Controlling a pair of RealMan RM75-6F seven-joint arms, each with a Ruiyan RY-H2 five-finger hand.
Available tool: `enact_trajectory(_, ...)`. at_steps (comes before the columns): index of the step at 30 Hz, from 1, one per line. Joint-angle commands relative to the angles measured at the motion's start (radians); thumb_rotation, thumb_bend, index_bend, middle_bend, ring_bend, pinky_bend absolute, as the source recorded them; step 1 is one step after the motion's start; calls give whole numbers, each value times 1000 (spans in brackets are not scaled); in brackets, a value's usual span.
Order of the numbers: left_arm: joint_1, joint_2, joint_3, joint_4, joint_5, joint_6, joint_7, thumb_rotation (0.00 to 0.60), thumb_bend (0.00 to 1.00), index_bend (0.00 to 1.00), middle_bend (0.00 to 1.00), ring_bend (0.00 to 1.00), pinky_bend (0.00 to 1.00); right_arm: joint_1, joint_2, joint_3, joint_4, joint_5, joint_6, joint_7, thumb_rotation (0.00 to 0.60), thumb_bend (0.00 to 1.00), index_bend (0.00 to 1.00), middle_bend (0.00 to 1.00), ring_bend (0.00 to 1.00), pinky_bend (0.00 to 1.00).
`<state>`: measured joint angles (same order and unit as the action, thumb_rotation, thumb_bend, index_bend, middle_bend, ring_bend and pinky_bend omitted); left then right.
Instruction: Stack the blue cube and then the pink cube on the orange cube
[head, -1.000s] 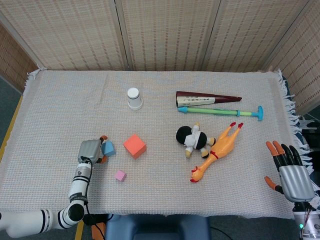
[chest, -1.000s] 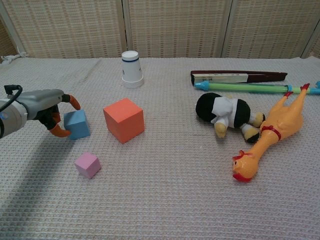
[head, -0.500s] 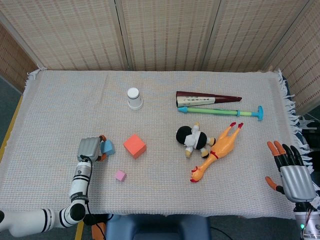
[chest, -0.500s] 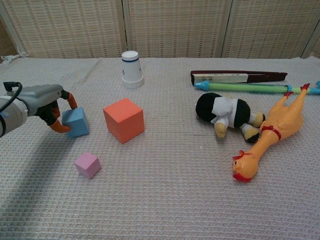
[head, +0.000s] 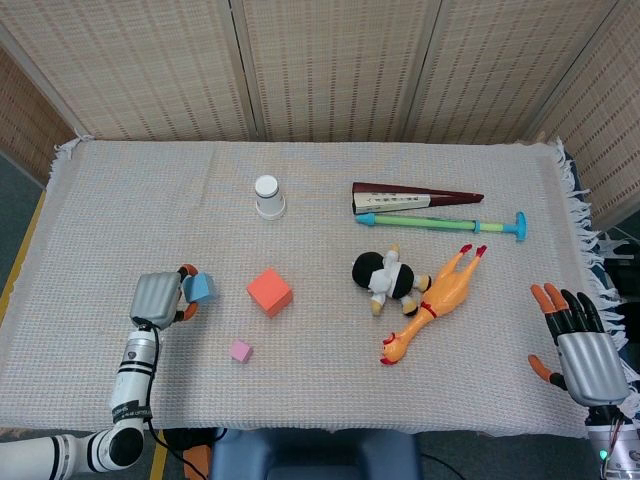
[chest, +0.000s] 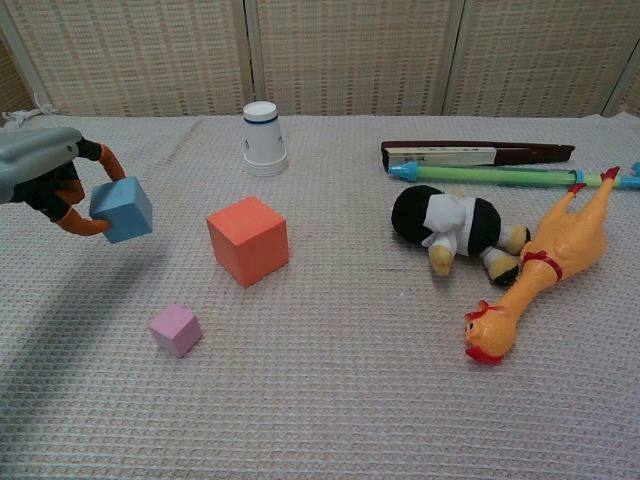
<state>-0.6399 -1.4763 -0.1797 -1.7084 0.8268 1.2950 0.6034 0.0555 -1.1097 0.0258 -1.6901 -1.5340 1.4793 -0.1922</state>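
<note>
My left hand grips the blue cube between its orange-tipped fingers and holds it off the cloth, left of the orange cube. The small pink cube lies on the cloth in front of the orange cube, a little to its left. My right hand hovers at the table's near right edge, fingers spread, holding nothing; the chest view does not show it.
A white paper cup stands upside down behind the cubes. A panda plush, a rubber chicken, a folded fan and a green-blue stick lie to the right on the woven cloth.
My left hand has lifted the blue cube off the cloth and drawn it up and to the left. The right hand and the other objects have stayed put.
</note>
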Motion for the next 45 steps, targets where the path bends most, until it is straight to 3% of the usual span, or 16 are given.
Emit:
enact_trajectory(1, 9, 29, -5, -57, 26, 10, -7, 600, 320, 565, 1000, 1000, 1000, 2, -1, -3, -2, -4, -6, -2, 600, 116, 0, 0, 0, 0)
enact_trajectory(9, -25, 23, -36, -134, 26, 21, 58, 600, 323, 568, 1000, 1000, 1000, 0, 7, -10, -7, -16, -3, 10, 600, 115, 0, 0, 0, 0)
enact_trajectory(19, -156, -16, -146, -238, -259, 40, 270, 600, 320, 596, 1000, 1000, 1000, 1, 20, -16, -13, -17, -13, 20, 600, 115, 0, 0, 0, 0)
enact_trajectory(45, -355, -236, -202, -109, -413, 192, 465, 600, 320, 664, 1000, 1000, 1000, 3, 49, -34, -26, -41, -27, 64, 600, 116, 0, 0, 0, 0)
